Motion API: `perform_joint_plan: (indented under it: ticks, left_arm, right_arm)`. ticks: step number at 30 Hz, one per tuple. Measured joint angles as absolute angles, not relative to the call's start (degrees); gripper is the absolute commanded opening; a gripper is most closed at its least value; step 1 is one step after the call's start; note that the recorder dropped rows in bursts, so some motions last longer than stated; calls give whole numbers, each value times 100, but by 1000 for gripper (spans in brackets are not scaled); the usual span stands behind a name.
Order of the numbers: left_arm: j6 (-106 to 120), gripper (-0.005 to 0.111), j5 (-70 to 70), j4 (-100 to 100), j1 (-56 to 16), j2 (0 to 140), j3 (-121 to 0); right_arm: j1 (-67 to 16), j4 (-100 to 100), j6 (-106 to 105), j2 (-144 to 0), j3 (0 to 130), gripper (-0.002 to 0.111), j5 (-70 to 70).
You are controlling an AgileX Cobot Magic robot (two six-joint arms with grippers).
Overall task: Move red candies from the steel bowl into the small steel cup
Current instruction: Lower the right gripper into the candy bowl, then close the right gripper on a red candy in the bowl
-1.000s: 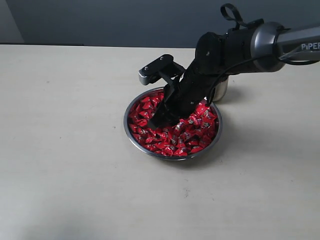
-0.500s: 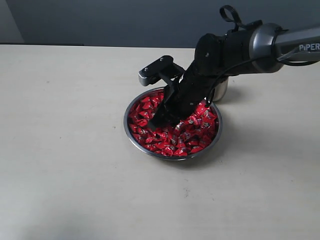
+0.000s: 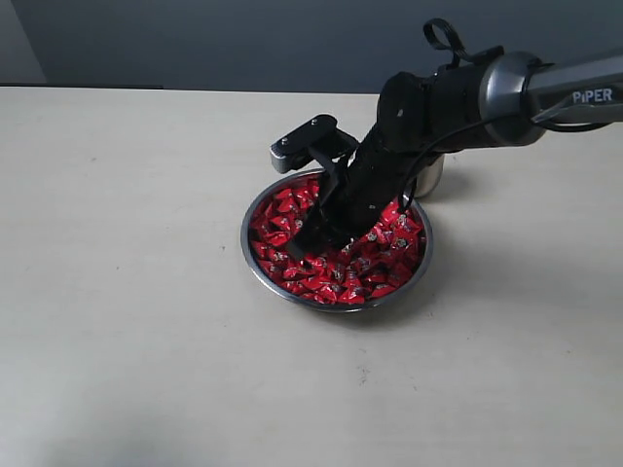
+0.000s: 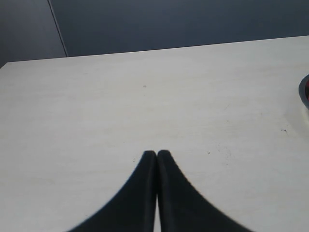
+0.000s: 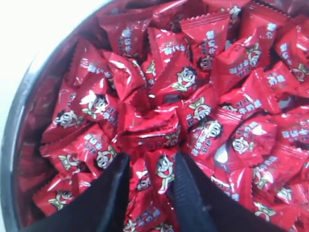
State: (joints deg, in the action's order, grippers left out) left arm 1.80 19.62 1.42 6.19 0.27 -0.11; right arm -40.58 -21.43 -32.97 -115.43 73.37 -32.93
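The steel bowl [image 3: 244,236] sits mid-table, heaped with red candies [image 3: 382,265]. My right gripper [image 3: 311,237] reaches down into the pile at the bowl's left half. In the right wrist view its two black fingers [image 5: 114,188] press on a clump of red candies [image 5: 159,176] that fills the gap between them, with the bowl wall [image 5: 14,121] to one side. The small steel cup [image 3: 431,176] stands just behind the bowl, mostly hidden by the right arm. My left gripper [image 4: 156,153] hovers over bare table, shut and empty.
The pale tabletop [image 3: 127,292] spreads wide to the left and front of the bowl. A dark wall runs along the table's far edge. A dark curved edge [image 4: 304,91] shows at the border of the left wrist view.
The right gripper's fingers have drawn together on candies in the pile, and the arm has shifted slightly down. The bowl and cup have not moved.
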Motion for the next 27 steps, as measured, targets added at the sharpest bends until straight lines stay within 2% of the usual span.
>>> perform_joint_plan:
  ticks: [27]
  left_arm:
    - [180, 0, 1962, 142, 619, 27, -11]
  right_arm:
    - [-4058, -2143, -3297, -11568, 7337, 31, -3192]
